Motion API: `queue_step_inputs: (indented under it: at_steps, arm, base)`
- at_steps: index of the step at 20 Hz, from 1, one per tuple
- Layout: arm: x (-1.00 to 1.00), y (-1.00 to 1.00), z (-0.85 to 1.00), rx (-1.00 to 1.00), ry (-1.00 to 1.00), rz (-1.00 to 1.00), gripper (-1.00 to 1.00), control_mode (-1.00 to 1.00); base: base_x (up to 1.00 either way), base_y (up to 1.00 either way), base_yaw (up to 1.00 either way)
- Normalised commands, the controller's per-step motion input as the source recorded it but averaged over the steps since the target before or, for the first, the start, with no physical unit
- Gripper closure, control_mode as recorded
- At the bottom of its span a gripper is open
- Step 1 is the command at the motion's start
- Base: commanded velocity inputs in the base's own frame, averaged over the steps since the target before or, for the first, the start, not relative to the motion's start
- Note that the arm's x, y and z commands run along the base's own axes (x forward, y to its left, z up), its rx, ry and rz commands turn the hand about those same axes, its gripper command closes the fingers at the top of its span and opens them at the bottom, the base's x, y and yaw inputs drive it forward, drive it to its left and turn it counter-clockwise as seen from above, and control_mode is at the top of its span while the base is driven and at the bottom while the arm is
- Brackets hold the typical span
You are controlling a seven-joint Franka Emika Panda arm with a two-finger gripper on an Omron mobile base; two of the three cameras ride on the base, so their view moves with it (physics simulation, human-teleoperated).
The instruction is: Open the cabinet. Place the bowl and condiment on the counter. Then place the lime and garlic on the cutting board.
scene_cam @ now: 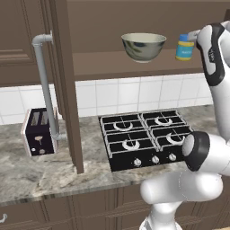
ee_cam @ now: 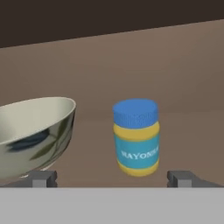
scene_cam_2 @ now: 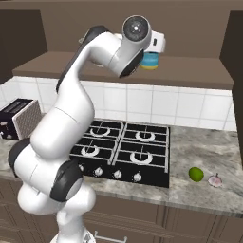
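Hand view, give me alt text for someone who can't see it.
A small condiment jar with a blue lid and yellow body stands upright on the brown cabinet shelf, centred ahead of the open gripper. A wide bowl sits beside it on the left, apart from the jar, with the two dark fingers low in the frame.

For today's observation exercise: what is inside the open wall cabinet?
On the cabinet shelf stand the bowl and, beside it and apart, the condiment jar with its blue lid. The open claw faces the jar. The arm covers part of the shelf, so anything behind it cannot be seen.
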Motion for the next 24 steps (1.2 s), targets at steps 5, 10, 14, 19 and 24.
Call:
queue_step_inputs:
  at_steps: [5, 10, 14, 19, 24]
  arm:
    - [0.33, 0.0, -0.01, 0.0, 0.09, 0.0, -1.0, -1.0]
    - [0.25, -0.18, 0.0, 0.0, 0.02, 0.0, -1.0, -1.0]
    - [0.13, -0.25, 0.0, 0.01, 0.0, 0.0, -1.0, -1.0]
    - [0.2, -0.01, 0.0, 0.0, 0.0, 0.0, -1.0, -1.0]
    - [0.16, 0.0, 0.0, 0.0, 0.0, 0.0, -1.0, -1.0]
  base:
    - [0.0, 0.0, 0.0]
    - [0.0, 0.0, 0.0]
    - [0.0, 0.0, 0.0]
    - [0.0, 0.0, 0.0]
    - [0.0, 0.0, 0.0]
